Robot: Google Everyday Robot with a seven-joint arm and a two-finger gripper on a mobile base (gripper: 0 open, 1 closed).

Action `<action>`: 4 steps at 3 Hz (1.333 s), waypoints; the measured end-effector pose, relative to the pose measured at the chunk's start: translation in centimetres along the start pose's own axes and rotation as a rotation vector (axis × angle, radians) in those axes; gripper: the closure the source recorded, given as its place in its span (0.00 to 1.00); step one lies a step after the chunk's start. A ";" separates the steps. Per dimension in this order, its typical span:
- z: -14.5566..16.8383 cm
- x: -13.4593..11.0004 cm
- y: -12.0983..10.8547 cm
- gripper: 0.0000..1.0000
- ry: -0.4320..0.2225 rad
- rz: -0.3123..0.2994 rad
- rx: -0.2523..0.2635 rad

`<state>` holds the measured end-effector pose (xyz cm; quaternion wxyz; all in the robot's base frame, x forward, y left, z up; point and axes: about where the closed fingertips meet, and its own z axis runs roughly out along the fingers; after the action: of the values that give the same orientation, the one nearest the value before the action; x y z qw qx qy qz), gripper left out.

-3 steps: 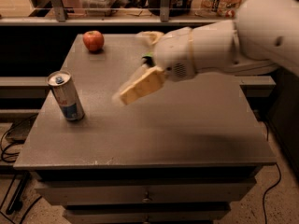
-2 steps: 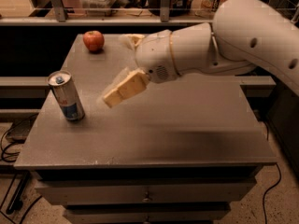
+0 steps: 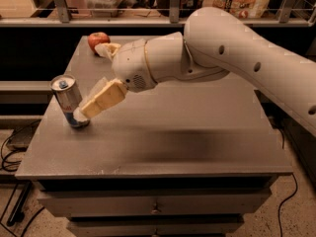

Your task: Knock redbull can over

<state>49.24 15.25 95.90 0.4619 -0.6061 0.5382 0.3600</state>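
The redbull can (image 3: 67, 98) stands upright near the left edge of the grey table (image 3: 187, 127). It is slim and silver with blue panels and a pull-tab top. My gripper (image 3: 83, 113) reaches in from the right, angled down to the left. Its cream-coloured fingertip (image 3: 101, 100) is in front of the can's lower right side in the view, still a little clear of it. The white arm (image 3: 222, 48) stretches across the table from the upper right.
A red apple (image 3: 98, 40) sits at the back left of the table, behind the wrist. Drawers run under the table front. A shelf with bags and containers stands behind. Cables lie on the floor at the left.
The gripper has swung left and down across the table, from mid-table towards the can. The can still stands upright in the same place.
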 end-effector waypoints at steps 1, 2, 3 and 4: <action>2.8 0.5 -0.2 0.00 -0.034 0.015 -0.032; 4.7 0.5 0.1 0.00 -0.058 0.022 -0.060; 6.8 0.4 0.7 0.18 -0.097 0.035 -0.098; 8.2 0.5 1.2 0.41 -0.136 0.052 -0.120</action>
<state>48.66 22.82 92.68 0.4508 -0.5924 0.4986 0.4440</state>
